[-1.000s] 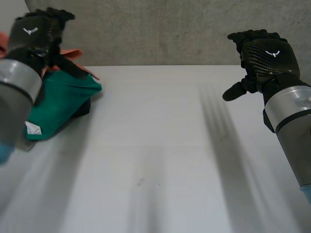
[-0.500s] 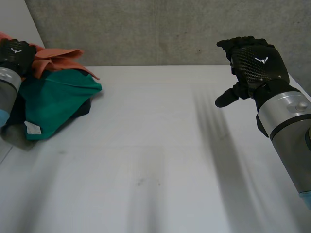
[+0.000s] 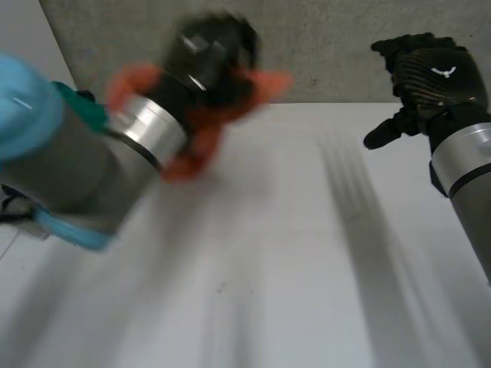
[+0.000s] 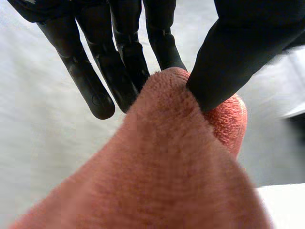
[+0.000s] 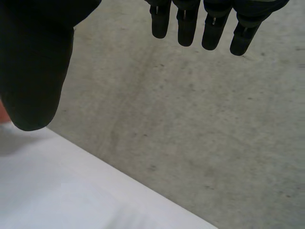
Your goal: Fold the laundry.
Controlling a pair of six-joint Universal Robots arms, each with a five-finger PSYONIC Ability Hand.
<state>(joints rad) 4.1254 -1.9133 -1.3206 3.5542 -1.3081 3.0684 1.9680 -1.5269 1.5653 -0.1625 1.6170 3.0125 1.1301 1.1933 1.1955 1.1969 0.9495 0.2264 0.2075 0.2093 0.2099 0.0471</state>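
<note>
Left wrist view showed the left hand (image 4: pixel 119 57) pinching a fold of orange terry cloth (image 4: pixel 176 162) between thumb and fingers, raised above the white table (image 3: pixel 307 253). The right hand (image 3: pixel 431 83) hung spread, fingers relaxed, over the table's far right.

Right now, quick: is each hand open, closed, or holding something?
Left hand: closed, pinching the orange cloth against its thumb.
Right hand: open, holding nothing.
</note>
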